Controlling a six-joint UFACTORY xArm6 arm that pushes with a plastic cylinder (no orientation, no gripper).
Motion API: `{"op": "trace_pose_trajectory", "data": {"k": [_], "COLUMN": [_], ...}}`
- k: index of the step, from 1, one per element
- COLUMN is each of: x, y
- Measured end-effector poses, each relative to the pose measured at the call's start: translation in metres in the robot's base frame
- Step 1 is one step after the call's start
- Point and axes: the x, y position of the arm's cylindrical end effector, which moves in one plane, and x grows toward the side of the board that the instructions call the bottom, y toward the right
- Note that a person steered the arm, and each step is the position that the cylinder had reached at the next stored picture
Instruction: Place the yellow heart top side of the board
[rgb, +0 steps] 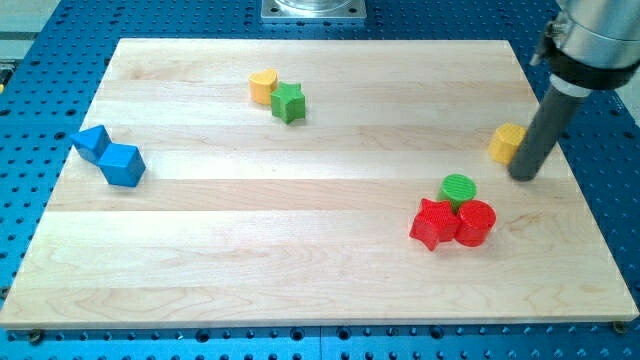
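The yellow heart lies near the view's top, left of centre, with a green star touching its lower right side. My tip is far from the heart, at the view's right. It stands right against the right side of a yellow hexagon. The dark rod rises from the tip to the arm at the view's top right corner.
A green cylinder, a red star and a red cylinder cluster just below and left of my tip. A blue triangle and a blue cube sit together at the left edge. The wooden board lies on a blue perforated table.
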Motion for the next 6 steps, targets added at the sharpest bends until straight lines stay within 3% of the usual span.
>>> {"op": "trace_pose_trajectory", "data": {"k": [1,2,4,5,6], "x": [-0.007,-0.013,-0.075,-0.128,-0.142], "y": [-0.002,-0.1,-0.308,-0.317,-0.285]}}
